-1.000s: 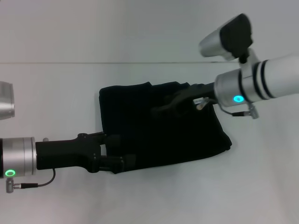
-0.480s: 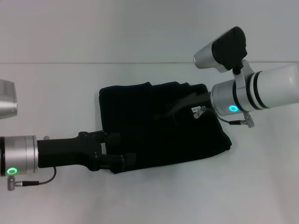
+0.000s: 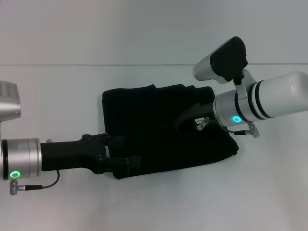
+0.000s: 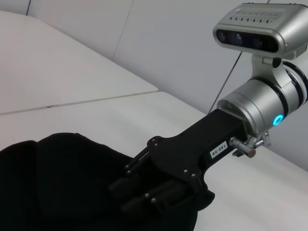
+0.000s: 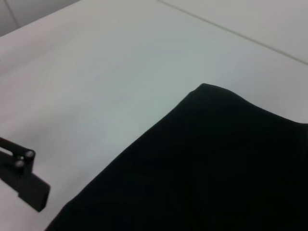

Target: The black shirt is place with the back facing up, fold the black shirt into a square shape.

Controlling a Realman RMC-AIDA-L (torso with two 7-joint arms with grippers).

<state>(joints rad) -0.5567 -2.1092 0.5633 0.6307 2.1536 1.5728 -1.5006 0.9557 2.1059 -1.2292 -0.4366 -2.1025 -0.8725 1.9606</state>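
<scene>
Fingers first: our left gripper [image 3: 126, 164] lies low at the near-left corner of the black shirt [image 3: 159, 132], fingers reaching onto the cloth; they are spread, not pinching. Our right gripper [image 4: 137, 190] rests on top of the shirt toward its right side, seen clearly only from the left wrist; its fingers lie close together against the fabric, but whether cloth sits between them we cannot tell.

The shirt lies mid-table [image 3: 269, 192] as a compact, roughly rectangular bundle, already folded over, no lettering showing. Edges are uneven; the near-right corner bulges outward.

Risks, in our judgement: any sideways drag by either arm could pull layers apart and skew the square. A finger snagged in a fold could lift and undo it when raised.
</scene>
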